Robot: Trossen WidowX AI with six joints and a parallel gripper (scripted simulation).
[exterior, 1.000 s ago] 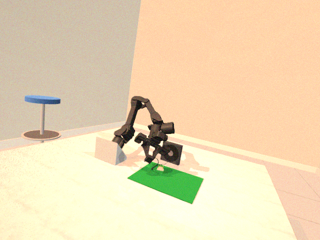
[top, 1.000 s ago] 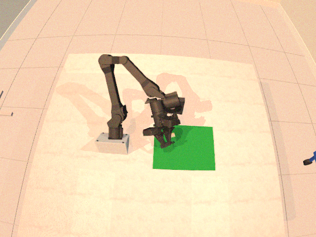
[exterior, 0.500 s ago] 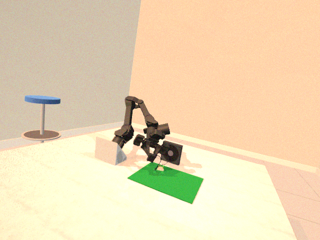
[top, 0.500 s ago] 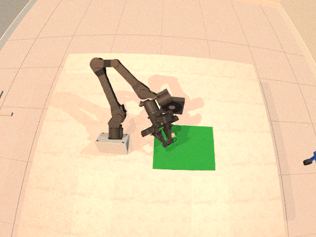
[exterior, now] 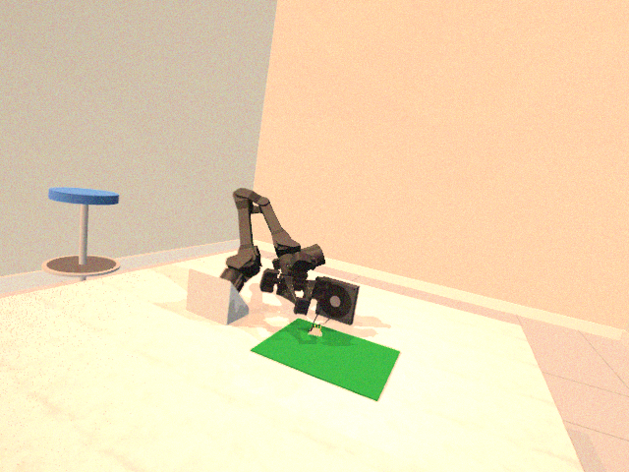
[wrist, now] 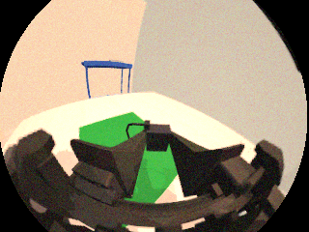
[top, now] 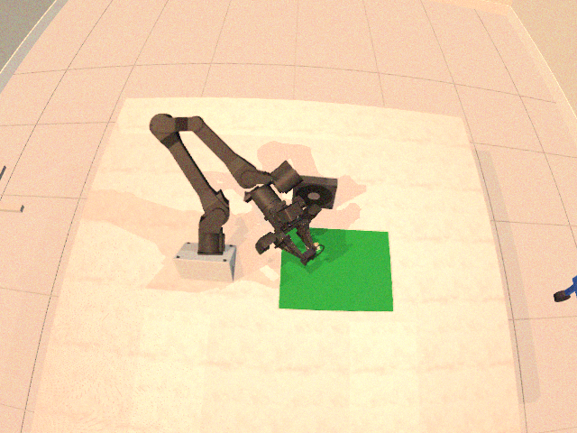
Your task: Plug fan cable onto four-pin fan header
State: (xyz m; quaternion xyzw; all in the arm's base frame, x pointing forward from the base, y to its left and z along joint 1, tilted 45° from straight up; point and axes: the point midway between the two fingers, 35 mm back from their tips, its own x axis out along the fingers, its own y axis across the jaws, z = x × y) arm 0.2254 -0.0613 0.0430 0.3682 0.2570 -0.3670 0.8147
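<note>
The green board point(top: 344, 280) point(exterior: 335, 363) point(wrist: 101, 131) lies flat on the table. The pale four-pin header point(exterior: 315, 331) stands near the board's edge on the fan's side, its pins pointing up; in the wrist view I cannot make it out. My gripper point(top: 306, 253) point(exterior: 301, 303) point(wrist: 157, 133) is shut on the dark plug point(wrist: 158, 130), with a thin black cable point(wrist: 127, 130) looping out beside it. In the exterior view the fingertips are above the board and a little left of the header, apart from it. The plug's underside is hidden.
The dark square fan point(top: 330, 199) point(exterior: 335, 300) stands upright behind the board, close beside the gripper's body. The arm's light base block point(top: 205, 268) point(exterior: 207, 298) is left of the board. A blue stool point(exterior: 84, 196) stands off the table.
</note>
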